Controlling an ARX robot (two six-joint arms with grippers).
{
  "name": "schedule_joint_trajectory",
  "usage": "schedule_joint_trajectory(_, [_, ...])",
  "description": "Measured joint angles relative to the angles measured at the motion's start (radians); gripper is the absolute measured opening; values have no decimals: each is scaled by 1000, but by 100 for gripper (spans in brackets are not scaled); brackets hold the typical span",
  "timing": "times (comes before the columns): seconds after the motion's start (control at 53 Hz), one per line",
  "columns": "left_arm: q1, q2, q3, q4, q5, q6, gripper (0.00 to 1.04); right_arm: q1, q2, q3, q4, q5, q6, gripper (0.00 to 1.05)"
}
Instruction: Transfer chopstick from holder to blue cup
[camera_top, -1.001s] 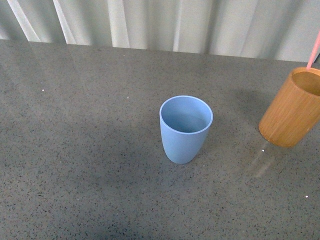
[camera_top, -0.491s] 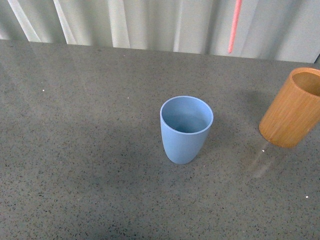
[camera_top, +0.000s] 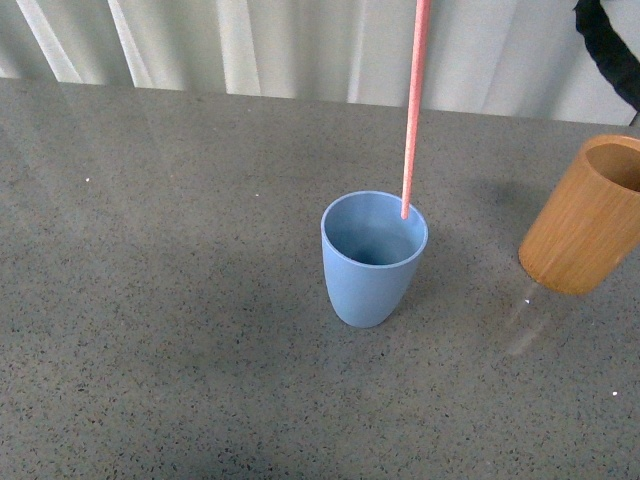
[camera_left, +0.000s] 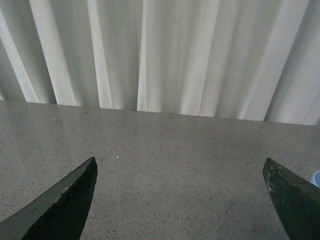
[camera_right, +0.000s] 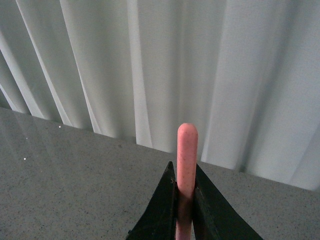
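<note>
A grey speckled table (camera_top: 150, 300) fills most of the front frame, from the bottom edge up to a straight far edge near the top. Its surface is glossy and dotted with fine dark flecks. A tiny white speck (camera_top: 87, 180) lies at the left of the frame, and a second speck (camera_top: 612, 394) sits at the lower right. A pale streak (camera_top: 522, 328) shows right of centre, perhaps a reflection. Behind the far edge a white curtain (camera_top: 250, 45) hangs in vertical folds across the top of the frame. Both wrist views show the same folds.
</note>
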Motion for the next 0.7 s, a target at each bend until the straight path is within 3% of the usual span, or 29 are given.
schedule_joint_trajectory(0.567, [0, 0, 0, 0, 0, 0, 98, 14, 123, -22, 68, 17, 47, 3])
schedule_joint_trajectory(0.699, [0, 0, 0, 0, 0, 0, 98, 16, 136, -34, 68, 16, 58, 22])
